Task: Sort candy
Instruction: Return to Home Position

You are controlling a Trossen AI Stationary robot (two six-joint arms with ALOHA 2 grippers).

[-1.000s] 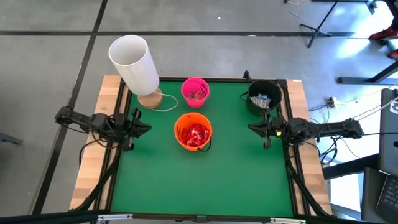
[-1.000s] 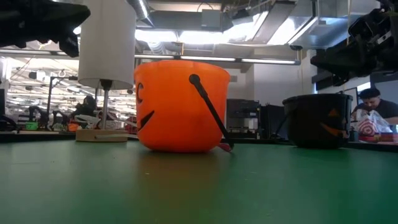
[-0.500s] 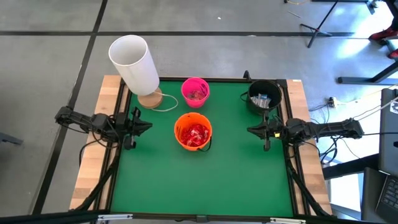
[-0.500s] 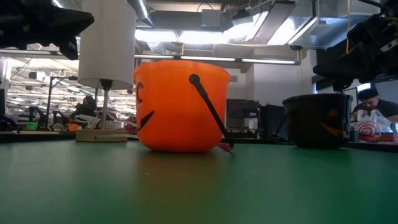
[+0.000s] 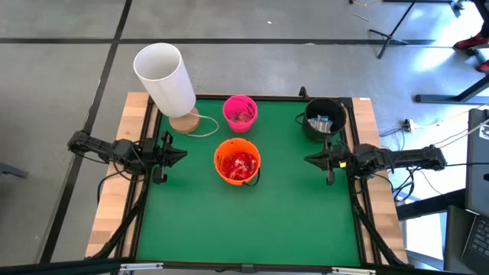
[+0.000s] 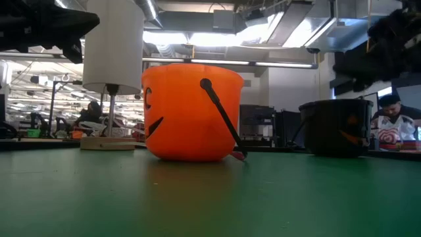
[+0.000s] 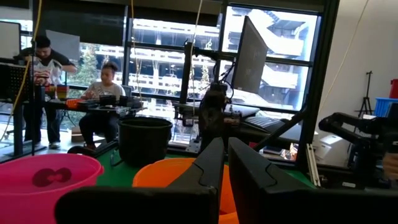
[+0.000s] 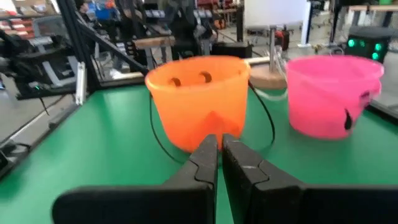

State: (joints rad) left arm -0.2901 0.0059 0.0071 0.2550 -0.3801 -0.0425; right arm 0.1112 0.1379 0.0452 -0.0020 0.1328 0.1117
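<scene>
The near half of the green table (image 5: 252,229) lies bare. Midway back, the orange bucket (image 5: 217,162) stands between the two arms, and the red candy (image 5: 239,163) covers its bottom.

The left hand (image 5: 180,156) hangs over the table's left edge. It points at that bucket and stops well short of it. Its fingers (image 7: 208,167) are pressed almost together, with only a thin slit between them, and they grip nothing.

The right hand (image 5: 309,159) mirrors it at the right edge, farther from the red candy than the left hand is. Its fingers (image 8: 205,155) are also closed to a slit and empty. Neither hand touches a bucket or any candy.

Just behind the right hand, the black bucket (image 5: 341,114) holds the pale candy (image 5: 322,122). At the back middle, the pink bucket (image 5: 225,111) holds a little heap of candy (image 5: 242,116), well apart from both hands. In the far left corner a white cylinder (image 5: 164,76) stands on a wooden base (image 5: 183,122). Beyond the table a person (image 6: 393,122) sits in the room.

Compared with half a second ago, the buckets and candy lie as they did and the left hand is unchanged. Only the right arm has shifted slightly, and it shows smeared in the low view.
</scene>
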